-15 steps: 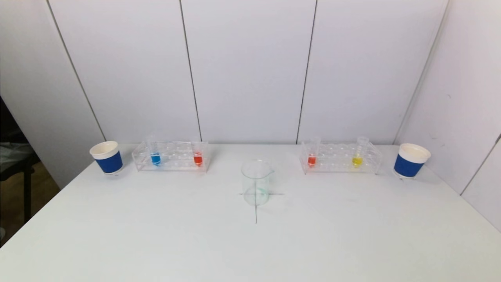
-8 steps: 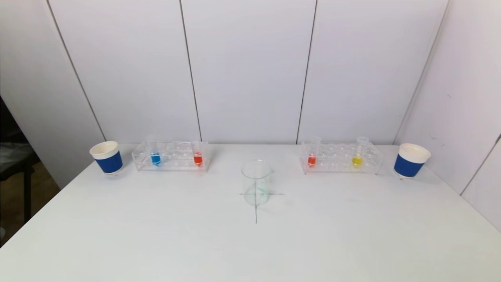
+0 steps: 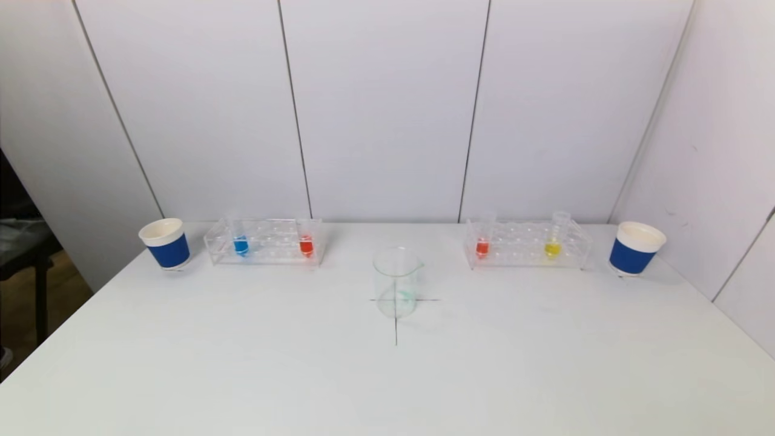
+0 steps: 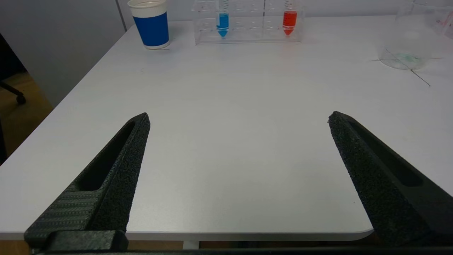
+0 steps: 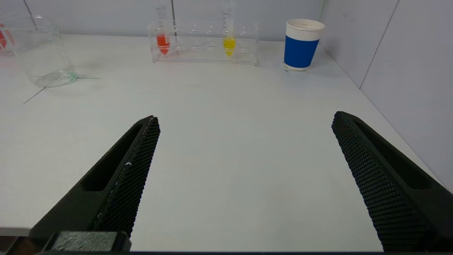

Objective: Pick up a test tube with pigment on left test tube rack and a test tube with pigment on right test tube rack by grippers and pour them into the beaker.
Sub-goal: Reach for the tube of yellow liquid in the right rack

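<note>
The clear left rack (image 3: 264, 249) at the table's back left holds a blue-pigment tube (image 3: 240, 244) and a red-pigment tube (image 3: 306, 244). The right rack (image 3: 527, 252) holds a red tube (image 3: 482, 246) and a yellow tube (image 3: 551, 247). An empty glass beaker (image 3: 396, 282) stands mid-table on a drawn cross. Neither arm shows in the head view. My left gripper (image 4: 239, 118) hangs open over the table's near left edge, far from its rack (image 4: 247, 28). Over the near right side, my right gripper (image 5: 246, 118) is open with nothing between its fingers, its rack (image 5: 205, 46) far ahead.
A blue-and-white paper cup (image 3: 164, 243) stands left of the left rack, and another (image 3: 636, 248) right of the right rack. White wall panels close the back and the right side. The table's left edge drops to the floor.
</note>
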